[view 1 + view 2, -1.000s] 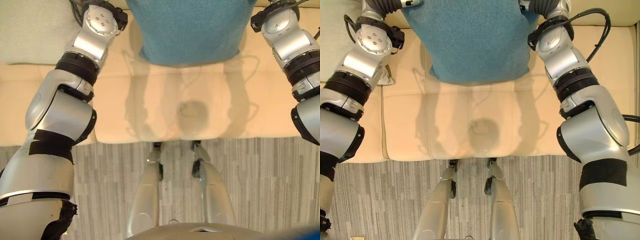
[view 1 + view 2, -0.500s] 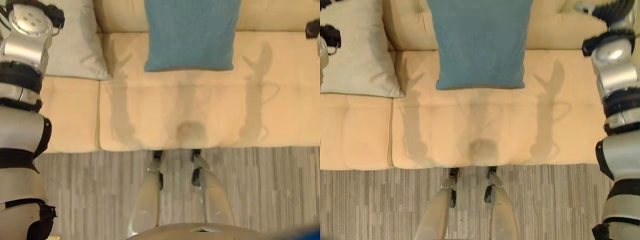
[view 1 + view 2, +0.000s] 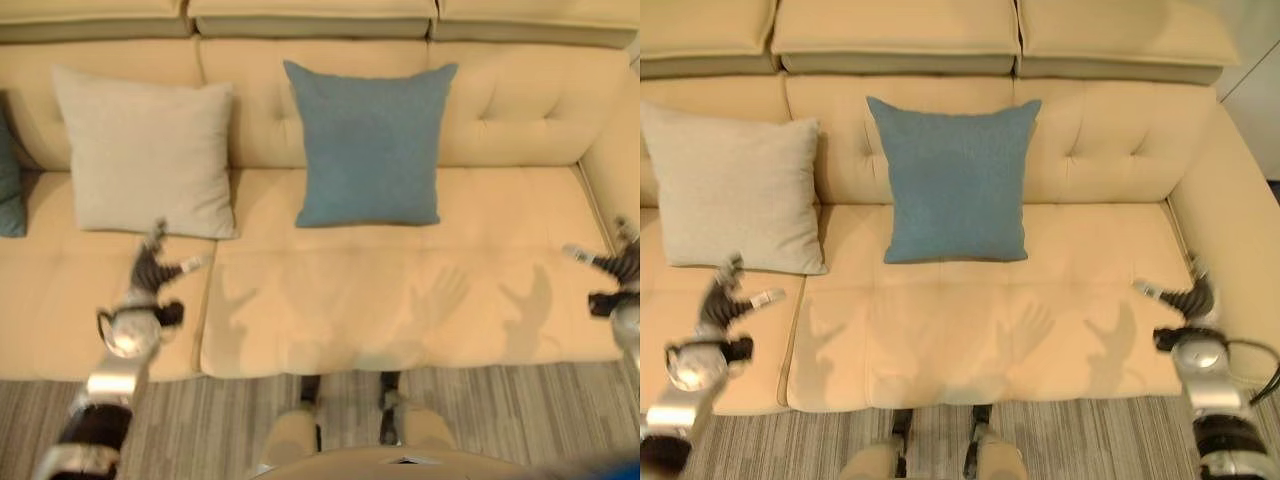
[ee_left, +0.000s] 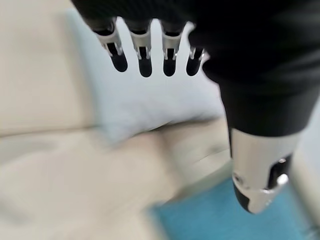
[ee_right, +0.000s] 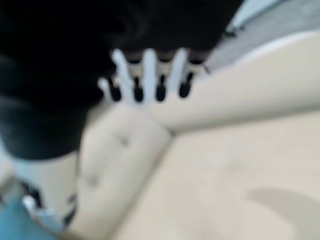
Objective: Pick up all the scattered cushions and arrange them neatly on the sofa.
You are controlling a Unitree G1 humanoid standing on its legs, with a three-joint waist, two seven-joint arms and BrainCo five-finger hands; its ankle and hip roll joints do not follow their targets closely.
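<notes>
A blue cushion (image 3: 955, 180) leans upright against the middle of the cream sofa's backrest (image 3: 1100, 150). To its left a light beige cushion (image 3: 735, 190) leans the same way. The edge of a teal cushion (image 3: 8, 180) shows at the far left. My left hand (image 3: 722, 303) hovers low over the left seat, below the beige cushion, fingers straight and holding nothing. My right hand (image 3: 1188, 298) hovers over the right end of the seat by the armrest, fingers spread and empty. In the left wrist view the straight fingers (image 4: 145, 52) point toward the beige cushion (image 4: 150, 110).
The sofa's right armrest (image 3: 1240, 260) rises beside my right hand. Grey striped carpet (image 3: 1090, 440) runs along the sofa's front edge. The seat (image 3: 1080, 250) to the right of the blue cushion is bare.
Both hands have let go of the blue cushion and dropped out to the sides, low over the seat. The camera has tilted up, so more of the sofa now shows.
</notes>
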